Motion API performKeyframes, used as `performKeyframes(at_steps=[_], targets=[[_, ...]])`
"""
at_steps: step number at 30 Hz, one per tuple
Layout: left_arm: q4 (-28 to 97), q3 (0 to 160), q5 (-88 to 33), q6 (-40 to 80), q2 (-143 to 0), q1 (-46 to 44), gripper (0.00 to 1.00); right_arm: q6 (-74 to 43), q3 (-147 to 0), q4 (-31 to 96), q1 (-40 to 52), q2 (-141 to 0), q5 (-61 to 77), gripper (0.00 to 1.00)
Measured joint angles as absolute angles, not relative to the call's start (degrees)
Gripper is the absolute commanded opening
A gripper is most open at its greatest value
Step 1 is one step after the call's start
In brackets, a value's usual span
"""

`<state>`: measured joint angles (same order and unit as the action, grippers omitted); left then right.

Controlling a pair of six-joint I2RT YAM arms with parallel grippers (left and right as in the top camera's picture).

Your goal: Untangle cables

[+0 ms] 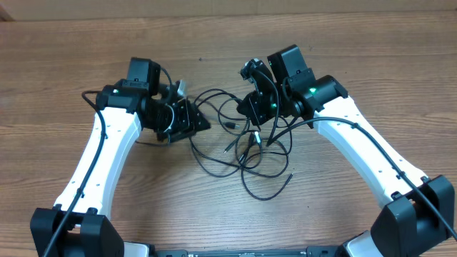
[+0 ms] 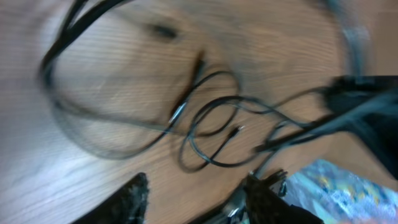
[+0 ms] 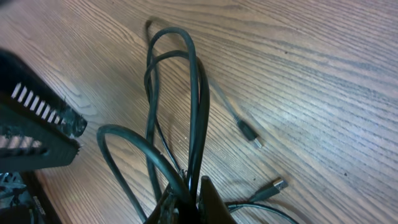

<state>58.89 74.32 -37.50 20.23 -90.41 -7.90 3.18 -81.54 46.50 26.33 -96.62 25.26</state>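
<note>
The cables [image 1: 246, 153] are thin black cords lying in loose overlapping loops on the wooden table between my two arms, with small plug ends showing. My right gripper [image 1: 251, 118] stands over the top of the tangle. In the right wrist view it [image 3: 194, 198] is shut on several strands of the cables [image 3: 194, 93], which rise from its fingertips as slack loops. Two plug ends [image 3: 249, 132] lie on the wood beside them. My left gripper [image 1: 196, 118] is at the left edge of the tangle. In the blurred left wrist view it [image 2: 199, 200] is open, with the cable loops [image 2: 205, 124] ahead of it and a metal plug tip by its right finger.
The wooden table [image 1: 343, 36] runs all round. The thick black arm cables [image 1: 107, 128] run along both white arms. A blurred bluish patch [image 2: 339, 186] shows at the bottom right of the left wrist view. The right arm's black body [image 2: 367, 106] stands at that view's right edge.
</note>
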Motion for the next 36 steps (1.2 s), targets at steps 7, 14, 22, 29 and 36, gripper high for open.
performKeyframes(at_steps=[7, 14, 22, 29, 36], targets=[[50.17, 74.35, -42.52, 15.86, -90.41, -7.90, 0.96, 3.20, -81.54, 47.13, 26.35, -96.62, 25.28, 0.04], [46.26, 74.37, -43.13, 14.96, -90.41, -10.07, 0.92, 3.20, -81.54, 47.09, 26.33, -96.62, 27.73, 0.04], [45.47, 74.37, -36.49, 14.39, -90.41, -16.80, 0.40, 3.20, -81.54, 46.09, 26.35, -96.62, 29.67, 0.04], [45.32, 74.37, -30.94, 14.28, -90.41, -18.00, 0.04, 3.16, -81.54, 46.06, 26.33, -96.62, 29.85, 0.04], [45.01, 74.37, -30.06, 14.35, -90.41, -18.02, 0.04, 3.25, -81.54, 46.46, 26.33, -96.62, 30.17, 0.36]])
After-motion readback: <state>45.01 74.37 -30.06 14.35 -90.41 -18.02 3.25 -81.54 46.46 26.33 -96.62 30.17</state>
